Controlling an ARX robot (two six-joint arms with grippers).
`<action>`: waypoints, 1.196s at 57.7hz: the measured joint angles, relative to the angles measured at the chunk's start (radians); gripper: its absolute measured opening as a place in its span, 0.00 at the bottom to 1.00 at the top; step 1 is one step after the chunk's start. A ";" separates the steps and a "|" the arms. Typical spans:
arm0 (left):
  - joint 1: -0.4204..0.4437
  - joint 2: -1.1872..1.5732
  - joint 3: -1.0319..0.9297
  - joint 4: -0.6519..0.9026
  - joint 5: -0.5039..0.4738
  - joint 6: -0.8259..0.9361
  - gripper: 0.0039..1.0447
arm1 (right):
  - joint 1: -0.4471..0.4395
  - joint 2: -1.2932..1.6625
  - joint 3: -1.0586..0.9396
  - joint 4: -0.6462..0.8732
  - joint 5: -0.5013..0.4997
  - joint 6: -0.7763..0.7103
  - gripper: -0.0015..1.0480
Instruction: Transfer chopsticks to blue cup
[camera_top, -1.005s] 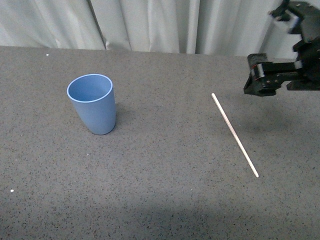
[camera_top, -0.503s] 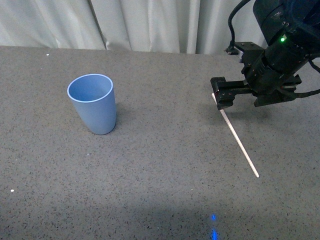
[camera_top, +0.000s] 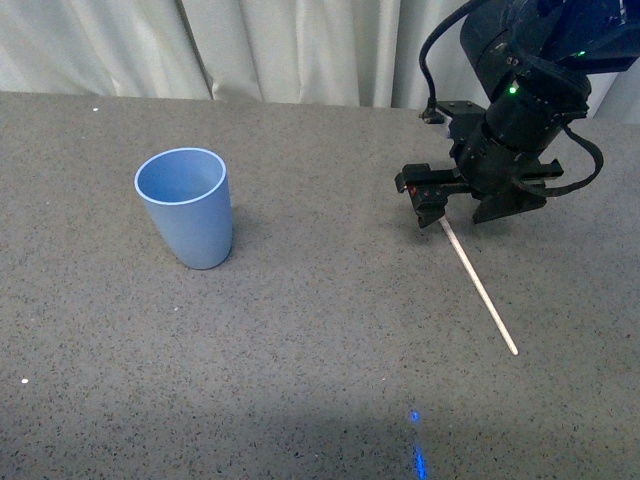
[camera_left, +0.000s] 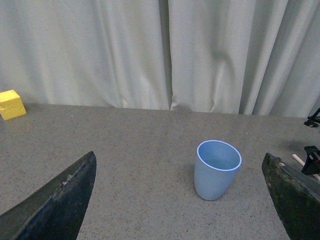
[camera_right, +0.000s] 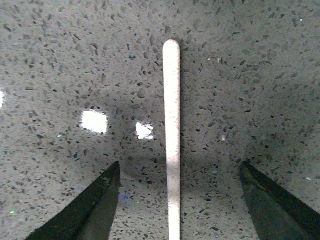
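One pale chopstick (camera_top: 480, 289) lies flat on the speckled grey counter (camera_top: 300, 380). Its near end points toward the robot's right and its far end slants away to the left. At that far end are the right fingers (camera_top: 425, 197), spread wide with one on each side of the stick. The right wrist view shows the chopstick running up the gap between them, touched by neither, so they grip nothing. Well apart to the left, the blue cup (camera_top: 185, 205) stands upright on the counter, mouth open to the top. The left fingers (camera_left: 55, 205) show only in their own wrist view — parted wide, nothing held, with the cup farther off ahead of them. Farthest back, a yellow block (camera_left: 11, 104) sits on the counter at the foot of a white curtain (camera_top: 300, 50).
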 joint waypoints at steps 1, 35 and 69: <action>0.000 0.000 0.000 0.000 0.000 0.000 0.94 | 0.003 0.002 0.002 -0.003 0.007 0.000 0.62; 0.000 0.000 0.000 0.000 0.000 0.000 0.94 | -0.013 -0.045 -0.082 0.114 -0.075 0.072 0.01; 0.000 0.000 0.000 0.000 0.000 0.000 0.94 | 0.098 -0.413 -0.443 1.272 -0.415 0.243 0.01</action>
